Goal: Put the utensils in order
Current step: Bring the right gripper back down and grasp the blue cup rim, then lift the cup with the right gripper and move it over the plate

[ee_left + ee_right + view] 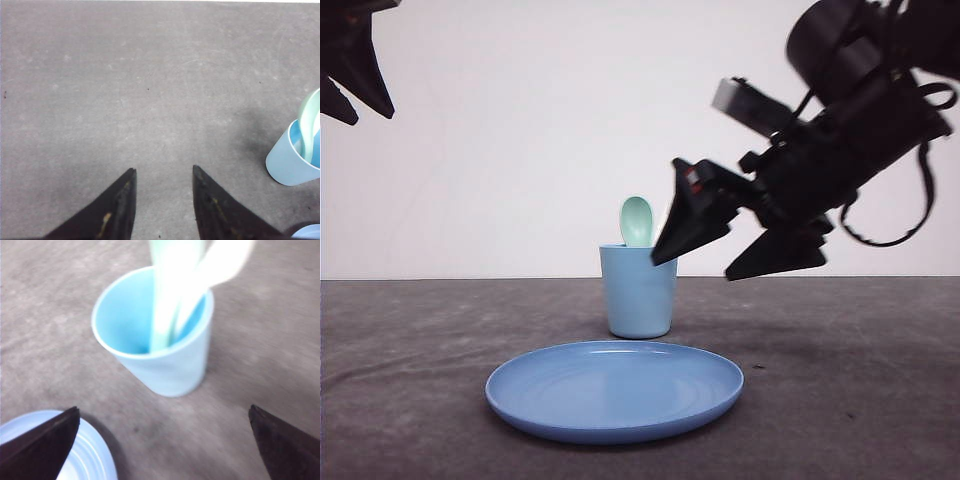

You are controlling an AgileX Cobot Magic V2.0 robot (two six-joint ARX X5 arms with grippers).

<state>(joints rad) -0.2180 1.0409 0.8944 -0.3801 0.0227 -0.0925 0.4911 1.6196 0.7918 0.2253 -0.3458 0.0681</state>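
Though both utensils already stand in the cup, we judge sorting not yet done.
Spoon (638, 220) and fork (220, 262): upright in cup (638, 292), mid-tabletop, behind plate (614, 390).
Right gripper (720, 255): wide open, empty.
Left gripper (164, 175): parted, empty.

spoon (637, 220): mint-green, upright in cup (638, 295), bowl up | fork (222, 262): white, beside it in cup

right tool (720, 255) raised, tilted down-left, fingers spread; left tool (164, 200) parted.

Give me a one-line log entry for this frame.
pale mint-green plastic spoon and white plastic fork: in light blue cup | right gripper: open beside cup | left gripper: open, empty
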